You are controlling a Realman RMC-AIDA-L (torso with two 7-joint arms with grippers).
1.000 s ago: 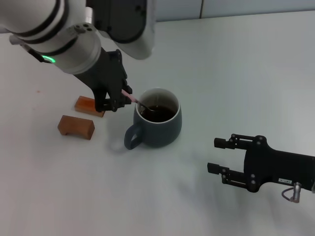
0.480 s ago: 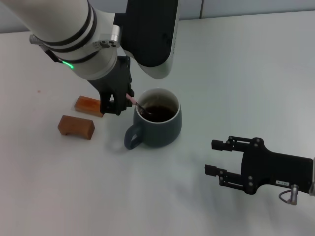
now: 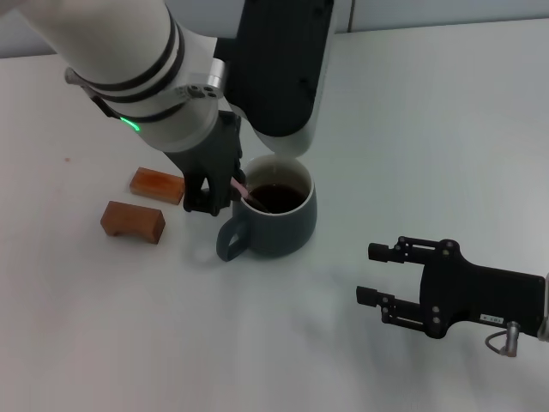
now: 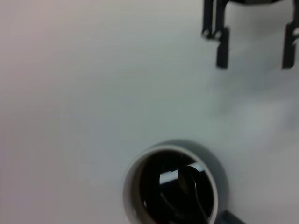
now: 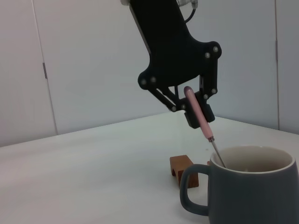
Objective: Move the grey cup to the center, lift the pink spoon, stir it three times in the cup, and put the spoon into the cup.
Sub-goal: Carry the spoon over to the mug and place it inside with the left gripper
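On your plain white table [image 3: 412, 129], before pale wall panels [image 5: 93, 60], the left gripper [image 5: 194, 109] clamps the spoon [image 5: 198, 114] in the cup [image 3: 276, 216]; right gripper [image 3: 386, 275] gapes apart

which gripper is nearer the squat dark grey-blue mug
Left. The left gripper hangs at the squat dark grey-blue ceramic mug rim, holding the pink-handled spoon in it. The right gripper hovers apart above the table, open.
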